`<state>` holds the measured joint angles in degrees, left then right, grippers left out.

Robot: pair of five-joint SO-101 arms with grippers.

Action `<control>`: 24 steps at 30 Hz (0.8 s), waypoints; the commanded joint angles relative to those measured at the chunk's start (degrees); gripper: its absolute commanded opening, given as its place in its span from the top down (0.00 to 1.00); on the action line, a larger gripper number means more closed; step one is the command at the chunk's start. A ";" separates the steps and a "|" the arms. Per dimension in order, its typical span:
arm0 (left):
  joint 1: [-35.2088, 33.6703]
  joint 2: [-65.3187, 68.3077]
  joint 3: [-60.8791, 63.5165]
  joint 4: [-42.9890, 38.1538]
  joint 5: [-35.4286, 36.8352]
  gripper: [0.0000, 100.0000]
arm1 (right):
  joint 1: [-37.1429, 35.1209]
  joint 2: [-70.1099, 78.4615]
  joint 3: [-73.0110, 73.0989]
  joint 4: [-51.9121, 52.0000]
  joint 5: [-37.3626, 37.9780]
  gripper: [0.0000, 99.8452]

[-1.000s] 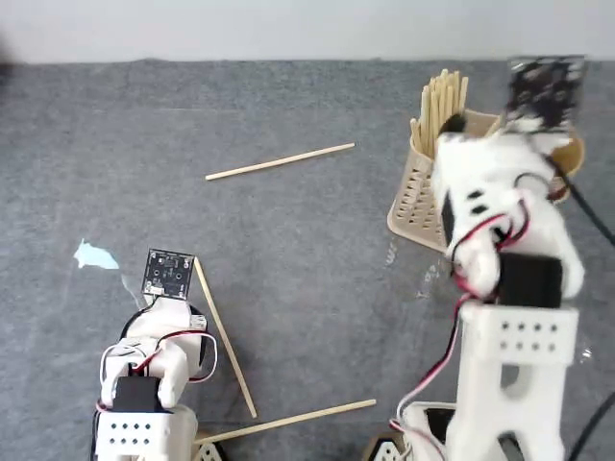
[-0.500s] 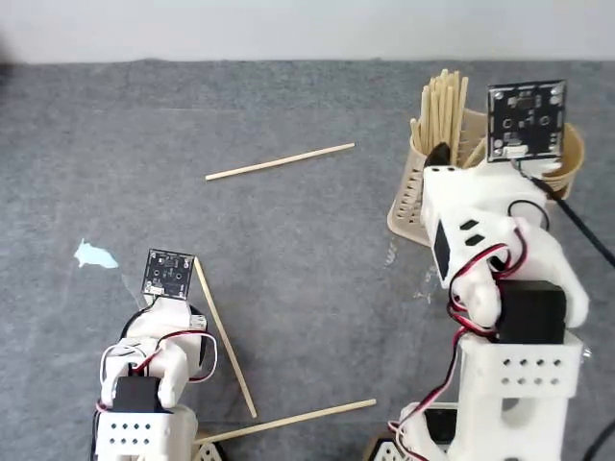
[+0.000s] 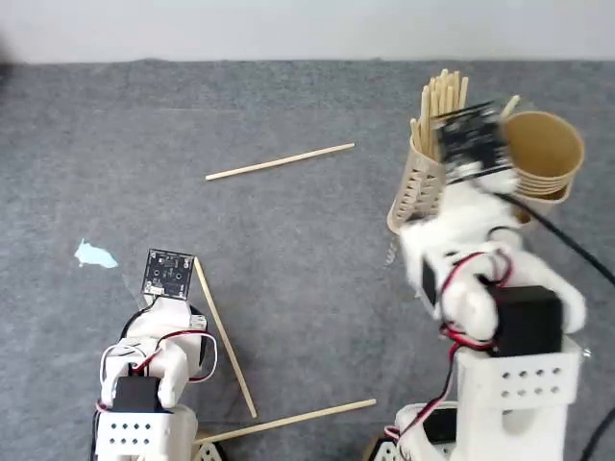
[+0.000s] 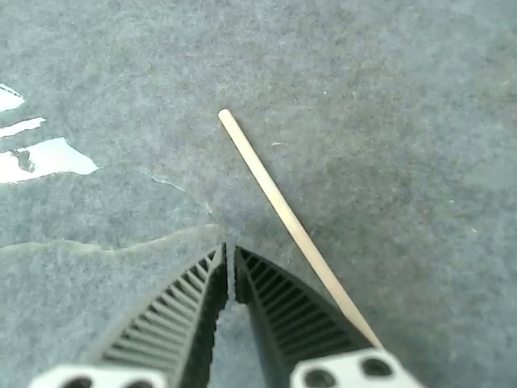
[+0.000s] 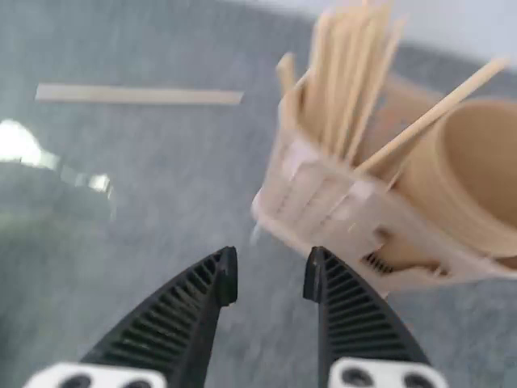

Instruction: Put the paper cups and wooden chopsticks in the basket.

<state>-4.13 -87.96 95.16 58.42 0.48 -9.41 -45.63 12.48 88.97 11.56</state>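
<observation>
Since the paper cups [image 3: 544, 152] already sit stacked in the basket [image 3: 411, 197], with a bunch of sticks [image 3: 440, 101] standing up beside them, the job looks mostly done. Three loose sticks lie on the grey mat [image 3: 317, 269]. The far chopstick [image 3: 279, 161] is out in the middle. The slanted chopstick [image 3: 223, 336] is just beside the left arm. The near chopstick [image 3: 288, 421] is at the front, between the two arms. So the step in hand seems to be going for the next stick.

The right claw [image 5: 271, 271] hangs just in front of the basket. Its two fingers are spread a little, with a gap between them. Nothing is in that gap, and the claw touches nothing. The left claw [image 4: 233, 260] points down at the mat with its fingertips pressed together, pinching nothing. The slanted chopstick runs just beside one finger.

Next, a claw probably has to go over a loose stick, open, come down with one finger on each side, and squeeze. A stick is thin and lies flat, so the fingertips likely need to get right down to the mat, or it may roll away.
</observation>
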 commanded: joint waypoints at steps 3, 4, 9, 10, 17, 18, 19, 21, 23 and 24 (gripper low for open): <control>-0.09 -0.53 -0.40 -0.88 -0.26 0.99 | -10.07 -1.19 0.79 10.95 4.84 0.86; -0.09 -0.53 -0.40 -0.88 -0.26 0.99 | -11.91 -1.19 2.90 12.00 5.98 0.86; -0.09 -0.53 -0.40 -0.88 -0.26 0.99 | -20.62 -1.80 19.08 12.26 10.90 0.85; -0.09 -0.53 -0.40 -0.88 -0.26 0.99 | -22.37 -1.80 21.89 12.18 11.25 0.85; -0.09 -0.53 -0.40 -0.88 -0.26 0.99 | -34.15 -1.80 31.56 7.52 11.34 0.85; -0.09 -0.53 -0.40 -0.88 -0.26 0.99 | -35.91 -1.71 32.00 6.55 11.16 0.85; -0.09 -0.53 -0.40 -0.88 -0.26 0.99 | -37.76 -1.71 32.97 5.14 11.16 0.85; -0.09 -0.53 -0.40 -0.88 -0.26 0.99 | -41.27 -1.71 34.02 3.30 11.16 0.85; -0.09 -0.53 -0.40 -0.88 -0.26 0.99 | -44.70 -1.71 35.25 1.63 11.08 0.85; -0.09 -0.53 -0.40 -0.88 -0.26 0.99 | -46.55 -1.71 36.13 0.66 11.08 0.85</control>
<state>-4.13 -87.96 95.16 58.42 0.48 -51.25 -46.33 47.74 92.40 22.37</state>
